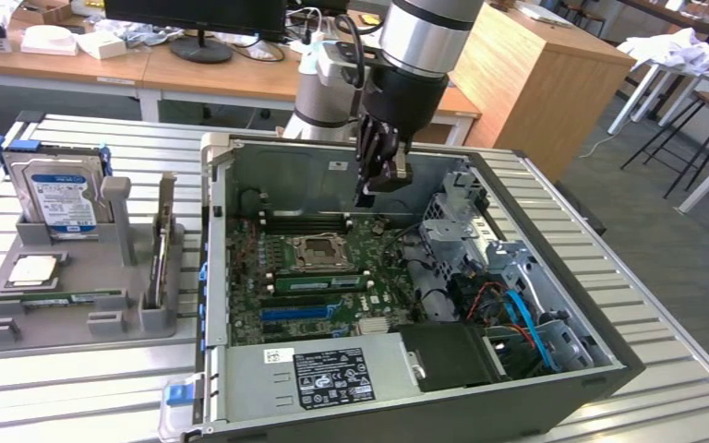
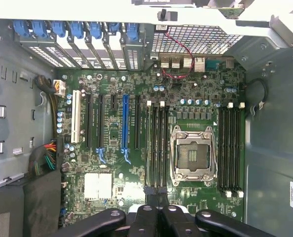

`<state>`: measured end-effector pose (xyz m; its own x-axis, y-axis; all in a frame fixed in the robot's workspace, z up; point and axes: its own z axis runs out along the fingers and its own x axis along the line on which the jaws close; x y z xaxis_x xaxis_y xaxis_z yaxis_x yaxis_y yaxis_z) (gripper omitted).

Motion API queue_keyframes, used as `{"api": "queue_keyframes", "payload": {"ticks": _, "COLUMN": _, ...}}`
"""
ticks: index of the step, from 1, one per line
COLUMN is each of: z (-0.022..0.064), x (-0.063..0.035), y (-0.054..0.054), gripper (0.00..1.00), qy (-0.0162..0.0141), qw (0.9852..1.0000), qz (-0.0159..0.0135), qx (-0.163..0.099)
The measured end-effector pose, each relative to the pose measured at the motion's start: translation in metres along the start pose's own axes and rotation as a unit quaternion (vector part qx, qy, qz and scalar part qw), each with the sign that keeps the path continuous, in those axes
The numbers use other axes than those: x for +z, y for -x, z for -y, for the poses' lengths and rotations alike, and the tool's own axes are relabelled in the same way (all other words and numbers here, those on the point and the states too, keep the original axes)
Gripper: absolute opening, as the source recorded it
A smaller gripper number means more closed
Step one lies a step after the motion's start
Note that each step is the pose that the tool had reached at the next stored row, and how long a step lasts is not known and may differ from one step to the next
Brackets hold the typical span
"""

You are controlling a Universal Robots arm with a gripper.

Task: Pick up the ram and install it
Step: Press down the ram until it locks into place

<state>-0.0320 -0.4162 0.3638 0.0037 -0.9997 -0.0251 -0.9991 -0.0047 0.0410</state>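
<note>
The ram (image 1: 318, 281) is a long green stick standing on edge in a motherboard slot, between the CPU socket (image 1: 321, 250) and the blue slot (image 1: 295, 312). In the wrist view the ram (image 2: 156, 148) appears edge-on as a thin dark line beside the socket (image 2: 193, 155). My gripper (image 1: 367, 197) hangs above the open computer case, over the far side of the motherboard and clear of the ram. Its black fingers (image 2: 172, 213) are pressed together in the wrist view, and the gripper (image 2: 158, 210) is shut with nothing between them.
The case (image 1: 601, 369) lies open on a slatted table, with a drive cage and cables at the exterior view's right. At the left, a grey fixture (image 1: 34, 337) holds a hard drive (image 1: 62, 198), an upright card (image 1: 160, 249), a chip and another green stick (image 1: 66, 297).
</note>
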Motion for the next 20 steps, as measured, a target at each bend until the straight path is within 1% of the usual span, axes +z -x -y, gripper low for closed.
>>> {"api": "queue_keyframes", "payload": {"ticks": 5, "z": 0.0, "x": 0.0, "y": 0.0, "gripper": 0.1, "qy": 0.0, "qw": 1.0, "qz": 0.0, "qx": 0.0}}
{"api": "queue_keyframes", "payload": {"ticks": 8, "z": 0.0022, "x": -0.0001, "y": 0.0, "gripper": 0.1, "qy": 0.0001, "qw": 1.0, "qz": -0.0001, "qx": 0.0}}
{"api": "queue_keyframes", "payload": {"ticks": 20, "z": 0.0231, "x": -0.0009, "y": 0.0, "gripper": 0.1, "qy": 0.0001, "qw": 1.0, "qz": 0.0, "qx": 0.0}}
